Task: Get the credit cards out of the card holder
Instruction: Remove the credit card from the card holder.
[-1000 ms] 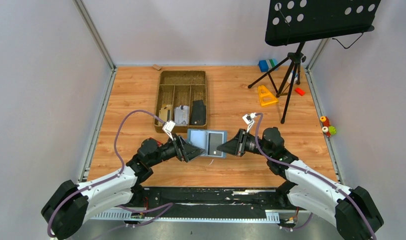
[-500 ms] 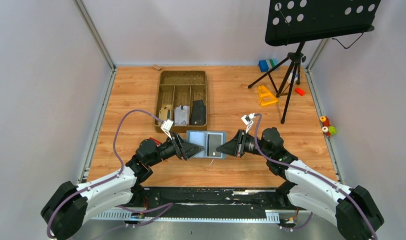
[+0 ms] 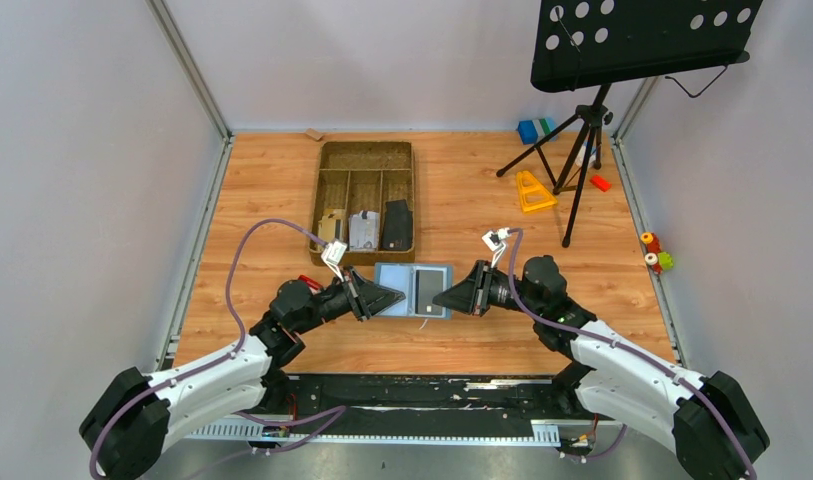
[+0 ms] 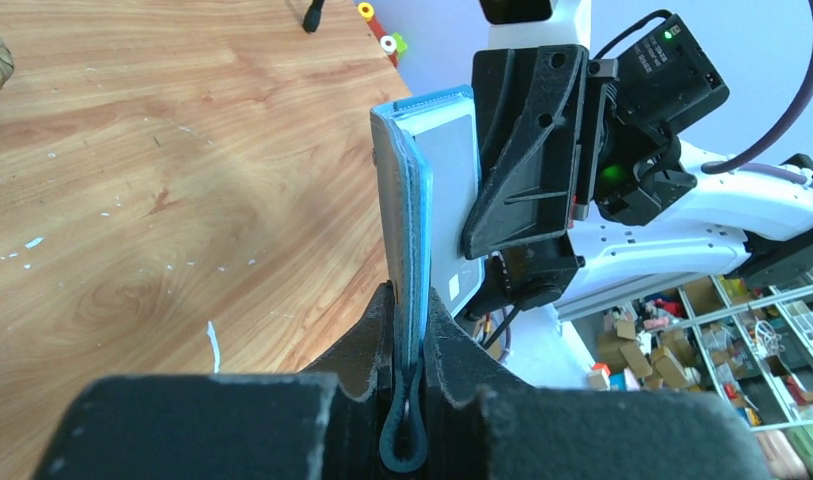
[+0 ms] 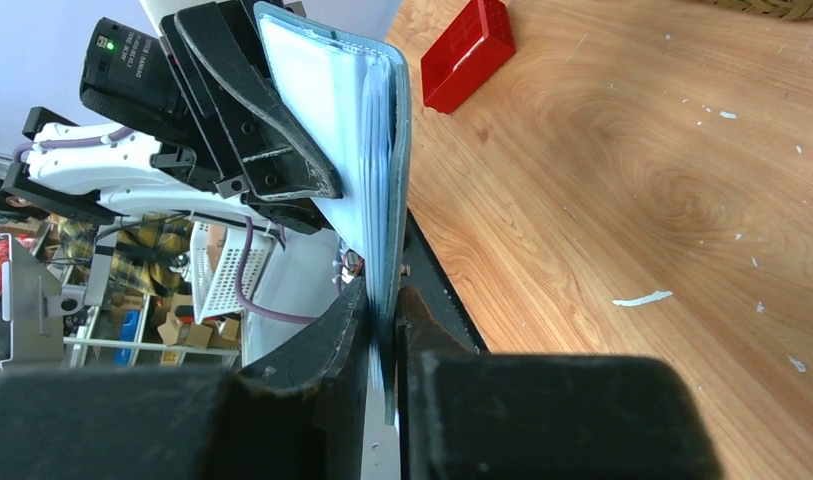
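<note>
Moved: the card holder (image 3: pixel 414 290) sits a touch nearer the arm bases than a second ago, and the left arm's elbow has drawn back slightly. The left gripper has also closed.
Place: the card holder is opened out, pale inside up, between the two grippers, just on the near side of the divided tray (image 3: pixel 318 200).
Left gripper (image 3: pixel 386 298): closed tight on the holder's left edge, the folded material pinched between its fingers.
Right gripper (image 3: pixel 445 295): clamped on the right edge, one finger lying across the inner face.
Handling: the holder is probably light and limp, flexing at the fold, so both edges need holding. The credit cards (image 5: pixel 375 150) look thin, stiff and slick, and likely sit tight in their pockets.
Where to hold: a card's exposed edge, drawn out through the pocket's mouth while the other gripper steadies the holder.
Hidden: the number of cards cannot be told, as only stacked pale edges show. The dark panel in the right half may be a card or a window. The flat pieces in the tray's near compartments are too small to name.
</note>
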`<state>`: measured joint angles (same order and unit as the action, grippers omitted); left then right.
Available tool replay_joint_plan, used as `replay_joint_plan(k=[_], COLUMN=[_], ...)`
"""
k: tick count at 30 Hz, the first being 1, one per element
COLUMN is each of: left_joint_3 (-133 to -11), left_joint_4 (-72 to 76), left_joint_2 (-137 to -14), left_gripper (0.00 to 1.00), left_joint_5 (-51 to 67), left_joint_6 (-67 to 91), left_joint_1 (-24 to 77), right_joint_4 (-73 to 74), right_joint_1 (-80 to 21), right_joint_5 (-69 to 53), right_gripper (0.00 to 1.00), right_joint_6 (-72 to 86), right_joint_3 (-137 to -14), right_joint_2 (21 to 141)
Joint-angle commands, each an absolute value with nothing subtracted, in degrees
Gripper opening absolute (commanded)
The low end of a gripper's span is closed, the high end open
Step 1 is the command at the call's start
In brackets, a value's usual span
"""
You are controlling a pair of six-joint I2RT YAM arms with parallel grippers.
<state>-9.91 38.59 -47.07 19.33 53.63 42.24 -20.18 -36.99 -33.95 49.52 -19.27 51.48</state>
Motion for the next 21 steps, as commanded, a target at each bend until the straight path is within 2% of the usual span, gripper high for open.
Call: replay_joint_plan(k=[1,6,16,18,21], left_joint_3=[-10.66,-10.3,-10.26,-10.57,-10.66], left_joint_4=[40.98,42.3,45.37,45.44,43.75], left_joint_2=[-45.41,-45.42,-47.63,-48.11,-48.06], left_gripper=[0.0,0.0,0.0,0.0,0.0], left_joint_5=[20.35,21.51,23.12,23.73,23.06], left_joint_6=[52.6,54.01,55.98,55.95,55.35], left_joint_1=[42.19,42.19,42.28,42.28,42.28], right_joint_4=[-21.83,-24.64,-28.27,-28.62,-27.91], right_joint_1=[-37.19,-37.24,-37.19,-37.22,-37.22], right_joint_5=[-34.34,-35.91,-38.24,-38.36,-37.42], right_gripper=[0.16,0.32,0.42,0.4,0.22], right_joint_6=[48.08,48.5,48.87,49.03,48.99], right_joint_3=[-21.39,-21.18,-22.02,-22.05,-21.92], right_joint_2=[51.44,52.38,55.81,56.4,55.8])
